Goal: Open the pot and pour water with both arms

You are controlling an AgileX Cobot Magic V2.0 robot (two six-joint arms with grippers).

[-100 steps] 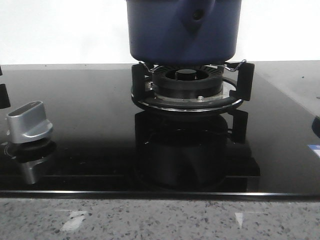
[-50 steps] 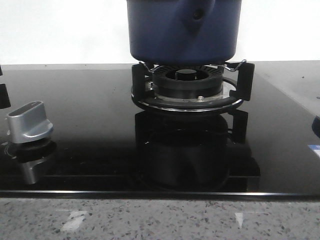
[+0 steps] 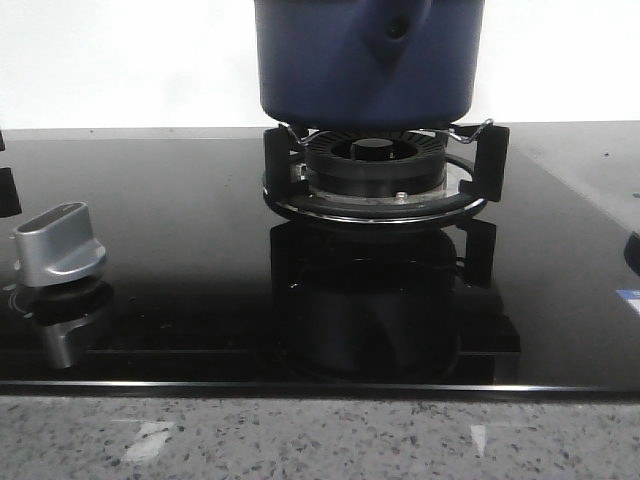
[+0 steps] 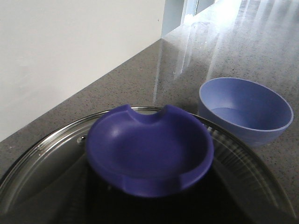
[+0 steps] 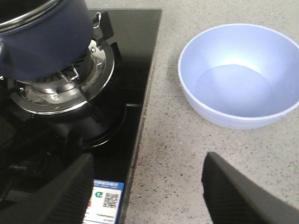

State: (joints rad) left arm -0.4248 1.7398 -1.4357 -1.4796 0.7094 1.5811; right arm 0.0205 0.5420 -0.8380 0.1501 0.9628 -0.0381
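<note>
Hardly any change: pot (image 3: 368, 60) on burner (image 3: 375, 180), lid (image 4: 140, 186) on. Right jaws spread, empty, above table (image 5: 177, 154) near bowl (image 5: 240, 74). Left jaws around lid knob; cannot tell if gripping.

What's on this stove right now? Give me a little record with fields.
pot: dark blue, sitting on the burner
lid: glass with a blue knob, on the pot, close under the left wrist camera
bowl: pale blue, on the counter beside the stove
stove knob: silver, front left
right gripper: open, holding nothing
left gripper: around the lid's knob
</note>
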